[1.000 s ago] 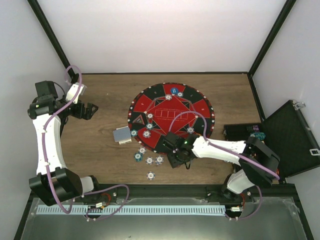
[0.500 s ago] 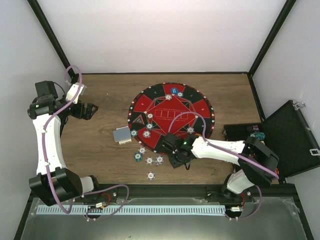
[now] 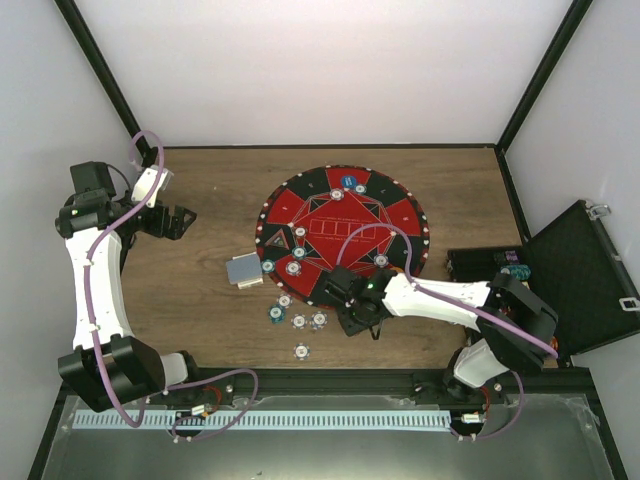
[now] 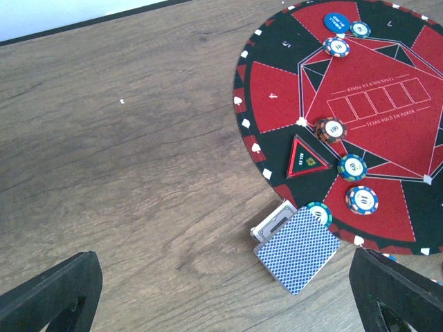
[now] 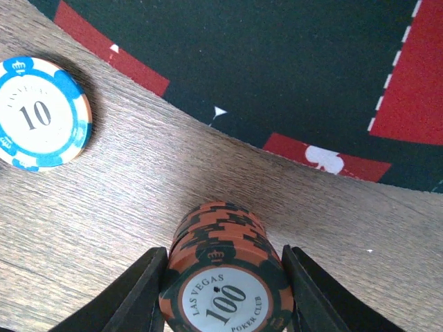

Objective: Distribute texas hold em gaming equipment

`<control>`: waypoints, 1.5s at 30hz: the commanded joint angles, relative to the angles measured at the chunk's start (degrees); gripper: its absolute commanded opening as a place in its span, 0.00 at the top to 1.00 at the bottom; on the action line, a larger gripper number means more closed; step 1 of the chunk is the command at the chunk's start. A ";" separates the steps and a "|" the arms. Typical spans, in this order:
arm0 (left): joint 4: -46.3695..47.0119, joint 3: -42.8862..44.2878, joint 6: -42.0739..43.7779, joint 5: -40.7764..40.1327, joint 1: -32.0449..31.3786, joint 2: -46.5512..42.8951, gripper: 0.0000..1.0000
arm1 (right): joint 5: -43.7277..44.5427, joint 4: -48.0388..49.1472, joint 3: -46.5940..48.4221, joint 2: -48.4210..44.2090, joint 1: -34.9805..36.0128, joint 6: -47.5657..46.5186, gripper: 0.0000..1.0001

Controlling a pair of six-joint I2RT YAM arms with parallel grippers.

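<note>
Found the right claw (image 5: 223, 257) pinching a stack of maroon chips (image 5: 225, 290), one finger flush against either side. Located the stack on the bare surface (image 5: 138, 200), just off the curved rim of the red-and-black mat (image 5: 277, 62). Noted the left claw (image 3: 182, 220) spread wide, hanging well apart at the far left, holding nothing.

Hazards, as judged:
- Shearing of the stack on lifting, given its height and pressure on the edges only.
- Shedding of the lowest pieces, given a hold possibly too high; cannot tell the contact height from the wrist view.
- Snagging on the mat rim in case of a low carry toward the mat.

Surroundings:
- Blue chip (image 5: 41, 114) lying flat to one side of the stack, near but apart; nudging possible with a sideways swing.
- Further loose chips (image 3: 298, 321) on the surface near the right claw.
- Deck of cards (image 4: 297, 249) just beside the mat's rim.
- More chips and a blue button disc (image 4: 337, 21) on the mat.

Nothing seen blocking a straight lift.
</note>
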 commanded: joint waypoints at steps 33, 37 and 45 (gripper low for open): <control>0.36 -0.15 1.20 0.41 0.33 -0.42 0.00 | 7.77 -3.03 29.89 9.52 -22.65 -14.71 0.79; 0.06 0.32 0.80 1.53 0.33 0.39 0.00 | 6.92 -1.06 39.07 17.91 -30.79 -16.56 0.80; 0.64 0.64 0.23 2.85 0.33 2.57 0.00 | 4.66 -1.69 58.00 36.86 -38.37 -18.40 0.82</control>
